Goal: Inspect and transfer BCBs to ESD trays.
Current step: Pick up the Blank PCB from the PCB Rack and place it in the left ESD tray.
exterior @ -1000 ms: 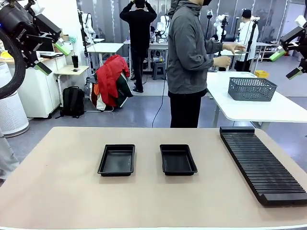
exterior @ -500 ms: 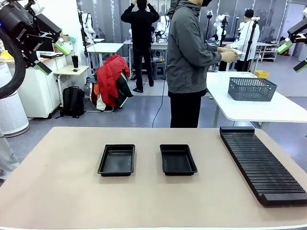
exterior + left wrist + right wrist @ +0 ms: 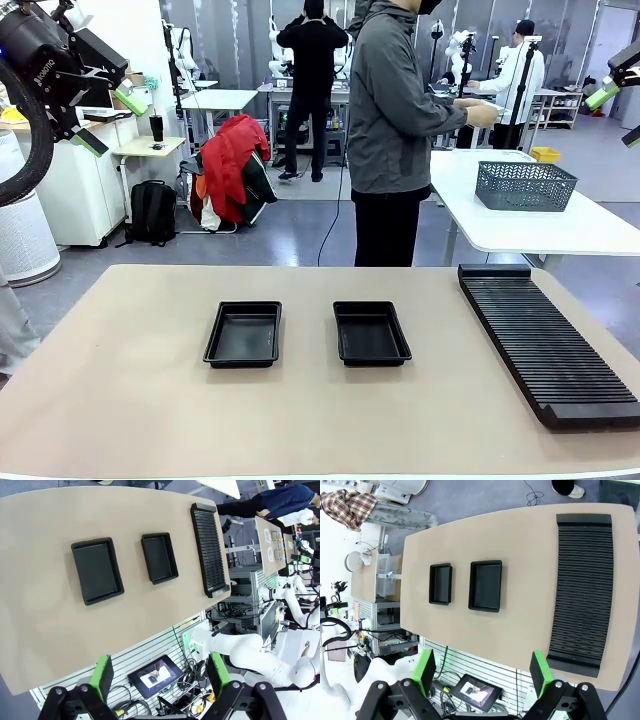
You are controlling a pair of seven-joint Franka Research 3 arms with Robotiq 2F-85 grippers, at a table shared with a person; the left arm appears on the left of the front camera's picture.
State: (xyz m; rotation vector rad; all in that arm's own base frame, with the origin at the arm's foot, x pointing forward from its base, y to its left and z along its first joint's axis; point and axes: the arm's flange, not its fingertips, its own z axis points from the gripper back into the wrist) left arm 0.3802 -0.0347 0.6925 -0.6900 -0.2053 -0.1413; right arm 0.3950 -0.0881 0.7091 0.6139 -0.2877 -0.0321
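ESD trays (image 3: pixel 243 350) are sitting flat on the tan table (image 3: pixel 120 400), side by side with a gap between them, long sides running 6 to 12 o'clock. The left tray (image 3: pixel 243 333) is lying at 9 o'clock of the right tray (image 3: pixel 371 333); both are showing bare black floors.

Ribbed black rack (image 3: pixel 545 340) is lying at 3 o'clock of the right tray, well apart from it, stretching along the table's right side toward the far edge.

Left gripper (image 3: pixel 110 120) is hanging high over the 10 o'clock corner, well clear of the table. In the left wrist view its green-padded fingers (image 3: pixel 104 675) are standing wide apart, gripping nothing and touching nothing, with both trays and the rack lying far below between and beyond them.

Right gripper (image 3: pixel 619 115) is hanging high at 2 o'clock, at the picture's edge. In the right wrist view its pads (image 3: pixel 426 670) are likewise spread fully, with nothing between them and no contact; the table is lying far beneath.

Person (image 3: pixel 395 130) is standing just past the far edge at 12 o'clock, turned toward 3 o'clock, hands (image 3: pixel 481 110) raised at chest height. Whether the hands are holding anything is too small to tell.

Grey mesh basket (image 3: pixel 525 185) is resting on a white table (image 3: pixel 560 232) at 2 o'clock, beyond the person.
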